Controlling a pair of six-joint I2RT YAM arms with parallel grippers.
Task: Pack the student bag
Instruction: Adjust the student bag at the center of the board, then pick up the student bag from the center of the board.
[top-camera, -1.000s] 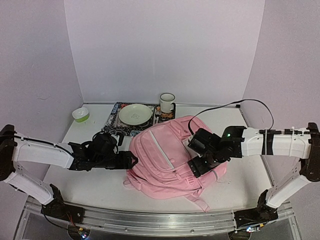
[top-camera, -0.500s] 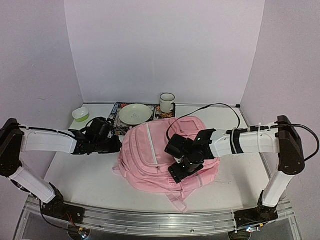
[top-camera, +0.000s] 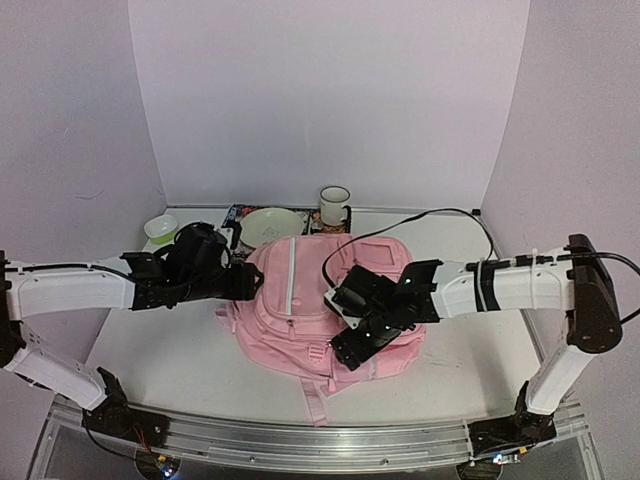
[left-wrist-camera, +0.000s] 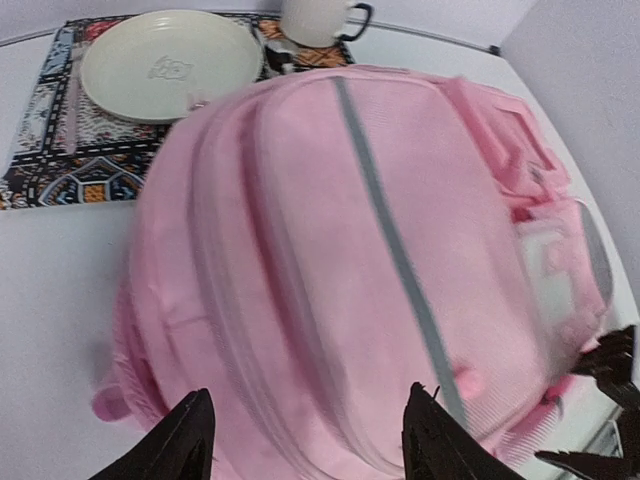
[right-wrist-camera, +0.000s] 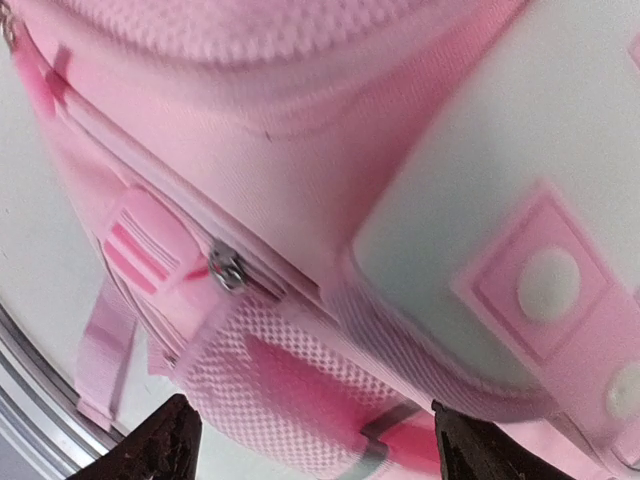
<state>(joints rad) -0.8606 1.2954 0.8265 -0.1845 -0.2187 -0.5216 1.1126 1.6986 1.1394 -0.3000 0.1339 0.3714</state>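
The student bag (top-camera: 300, 305) lies flat in the middle of the table (top-camera: 160, 350), between the two arms. The left claw (top-camera: 255, 283) is at its upper left edge and the right claw (top-camera: 350, 347) is over its near right corner. In the left wrist view the left claw (left-wrist-camera: 312, 442) has its fingers spread wide above the bag's (left-wrist-camera: 330, 260) front, with nothing pinched between them. The right claw (right-wrist-camera: 322, 440) is just as widely parted, close to the bag's (right-wrist-camera: 250, 150) side. Whether either claw touches the fabric cannot be told. The bag is soft and pink, with a grey zip line running down its front almost straight toward the near edge. It has a mesh side pocket, a small metal zip pull, a white patch with a raised pink square, and a loose strap trailing toward the near rail. Behind it a patterned mat (top-camera: 232, 214) carries a pale plate (top-camera: 268, 224), with a white mug (top-camera: 334, 204) beside it and a small green bowl (top-camera: 160, 228) to the left. Compared with a second ago, the bag has slid leftward and turned, so that its zip line, slanted then, now runs nearly upright. Its far edge now overlaps the plate. The right arm has reached further across to the left, and the left claw has moved a little toward the mat.
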